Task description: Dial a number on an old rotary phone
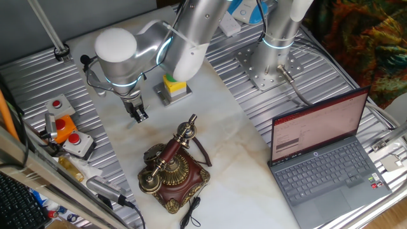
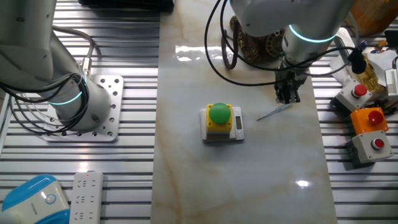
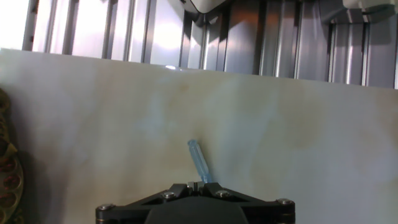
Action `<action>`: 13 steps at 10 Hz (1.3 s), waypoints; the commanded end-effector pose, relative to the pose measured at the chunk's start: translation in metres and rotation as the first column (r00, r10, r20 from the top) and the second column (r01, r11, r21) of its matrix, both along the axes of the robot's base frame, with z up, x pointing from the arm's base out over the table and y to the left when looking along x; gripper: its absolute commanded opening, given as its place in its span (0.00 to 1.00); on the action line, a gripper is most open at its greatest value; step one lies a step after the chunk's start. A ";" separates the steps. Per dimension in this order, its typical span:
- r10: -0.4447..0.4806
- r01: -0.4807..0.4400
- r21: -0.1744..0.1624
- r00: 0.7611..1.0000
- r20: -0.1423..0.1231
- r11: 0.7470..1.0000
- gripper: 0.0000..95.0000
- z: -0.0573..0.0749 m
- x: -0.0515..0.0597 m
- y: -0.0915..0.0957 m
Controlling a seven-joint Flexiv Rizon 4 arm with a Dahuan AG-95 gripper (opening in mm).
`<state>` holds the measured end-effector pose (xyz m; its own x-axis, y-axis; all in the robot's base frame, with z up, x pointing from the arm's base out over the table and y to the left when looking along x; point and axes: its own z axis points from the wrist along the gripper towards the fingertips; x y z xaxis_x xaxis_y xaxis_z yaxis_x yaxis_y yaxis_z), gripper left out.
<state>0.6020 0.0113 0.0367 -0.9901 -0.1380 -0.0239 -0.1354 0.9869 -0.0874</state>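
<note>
The old rotary phone (image 1: 175,168) stands on the pale marble board, dark red-brown with brass trim, its handset lying on the cradle. In the other fixed view the phone (image 2: 255,43) is partly hidden behind the arm. Only its brass edge (image 3: 7,180) shows at the left of the hand view. My gripper (image 1: 140,116) hangs over the board, apart from the phone. The gripper (image 3: 198,182) is shut above a thin blue stick (image 3: 198,158) that points out ahead of the jaws. From the other side the stick (image 2: 272,112) lies on the board below the gripper (image 2: 288,98).
A yellow box with a green button (image 2: 219,118) sits mid-board. Grey boxes with red buttons (image 2: 351,96) and an orange one (image 2: 371,118) lie beside the board. An open laptop (image 1: 324,152), a second arm's base (image 2: 81,106) and a power strip (image 2: 87,193) stand on the ribbed metal.
</note>
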 end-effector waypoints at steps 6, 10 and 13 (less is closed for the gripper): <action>0.024 -0.024 -0.003 1.000 -0.013 1.000 0.00 0.000 -0.001 0.000; 0.020 -0.021 -0.008 0.999 -0.044 1.000 0.00 0.000 -0.001 0.000; 0.040 -0.040 -0.011 0.998 -0.048 0.999 0.20 0.000 -0.001 0.000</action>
